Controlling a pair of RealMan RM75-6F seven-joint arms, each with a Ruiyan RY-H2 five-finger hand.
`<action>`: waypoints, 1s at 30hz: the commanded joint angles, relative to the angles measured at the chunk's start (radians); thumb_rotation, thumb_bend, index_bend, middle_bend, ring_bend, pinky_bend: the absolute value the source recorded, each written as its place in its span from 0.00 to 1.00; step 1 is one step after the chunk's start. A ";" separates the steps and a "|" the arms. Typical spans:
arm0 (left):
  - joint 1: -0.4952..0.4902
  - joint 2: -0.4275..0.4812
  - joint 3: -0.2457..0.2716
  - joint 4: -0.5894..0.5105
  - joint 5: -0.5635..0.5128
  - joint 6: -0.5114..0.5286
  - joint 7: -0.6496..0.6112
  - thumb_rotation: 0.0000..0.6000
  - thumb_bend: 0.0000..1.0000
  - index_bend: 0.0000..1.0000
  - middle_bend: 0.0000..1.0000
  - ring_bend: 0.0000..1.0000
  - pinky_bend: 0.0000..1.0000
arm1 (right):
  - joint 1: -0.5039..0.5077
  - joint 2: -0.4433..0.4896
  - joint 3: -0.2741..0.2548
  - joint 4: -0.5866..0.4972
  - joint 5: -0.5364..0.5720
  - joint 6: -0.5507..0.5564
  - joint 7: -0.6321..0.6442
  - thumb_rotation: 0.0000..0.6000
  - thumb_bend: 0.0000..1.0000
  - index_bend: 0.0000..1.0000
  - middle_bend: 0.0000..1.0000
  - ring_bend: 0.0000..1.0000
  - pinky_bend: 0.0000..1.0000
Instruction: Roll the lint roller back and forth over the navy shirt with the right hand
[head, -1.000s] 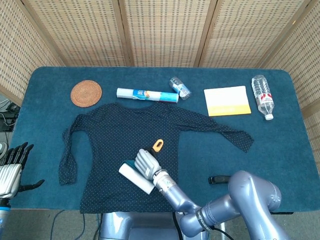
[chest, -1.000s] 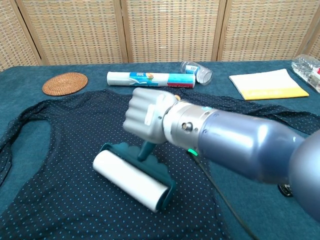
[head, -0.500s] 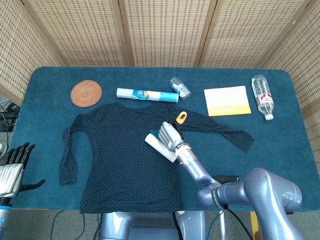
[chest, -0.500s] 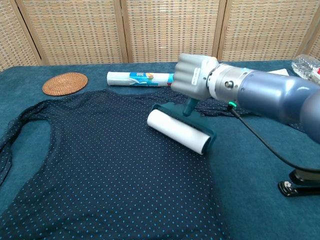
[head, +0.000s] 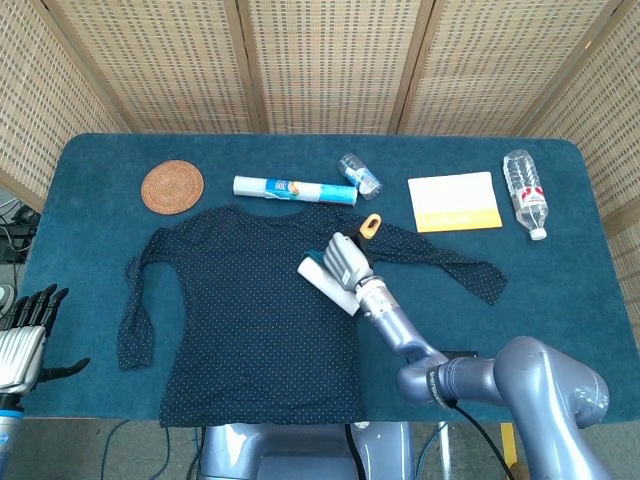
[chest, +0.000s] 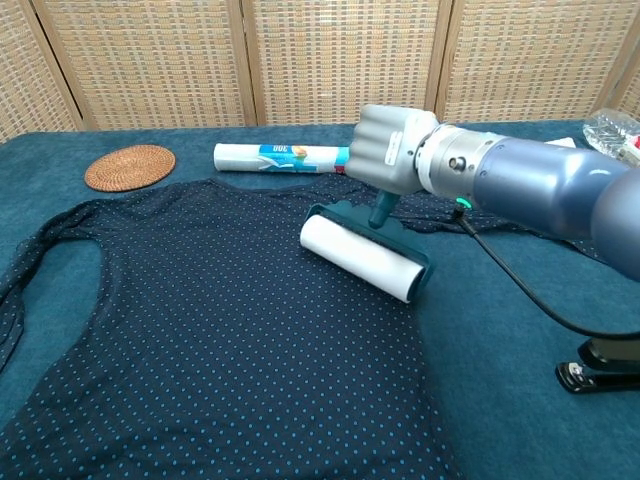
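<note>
1. The right hand (chest: 392, 150) is gripping the handle of the lint roller (chest: 362, 256) in a closed fist, and the white drum is resting on the navy shirt (chest: 200, 330).
2. Compared with a second ago, the roller is sitting much farther up: then it was down by the hem at about 6 o'clock on the shirt, and now it is lying at the upper chest, toward 1 o'clock, close under the collar.
3. Over the last half second it is barely shifting, which suggests the outward stroke is reaching its far end.
4. In my judgement one full pass up the shirt is done, and the next move is calling for a return stroke back toward 6 o'clock, keeping the drum flat on the cloth so the fabric is not bunching.
5. The left hand (head: 25, 330) is hanging off the table (head: 560, 300) at 8 o'clock in the head view, fingers spread and holding nothing.
6. The wrapped roll (chest: 300, 157) is lying just beyond the collar at 12 o'clock, so overshooting upward could be nudging it.
</note>
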 joint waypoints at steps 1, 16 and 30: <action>-0.001 0.001 0.000 0.000 0.001 -0.001 -0.003 1.00 0.00 0.00 0.00 0.00 0.00 | 0.003 -0.021 0.005 -0.075 -0.013 0.055 -0.063 1.00 0.72 0.72 1.00 1.00 1.00; 0.001 0.004 0.004 0.001 0.011 0.005 -0.012 1.00 0.00 0.00 0.00 0.00 0.00 | 0.027 -0.108 -0.015 -0.273 -0.076 0.108 -0.204 1.00 0.72 0.72 1.00 1.00 1.00; 0.001 0.005 0.005 0.004 0.012 0.005 -0.018 1.00 0.00 0.00 0.00 0.00 0.00 | 0.002 -0.081 -0.028 -0.225 -0.117 0.090 -0.151 1.00 0.72 0.72 1.00 1.00 1.00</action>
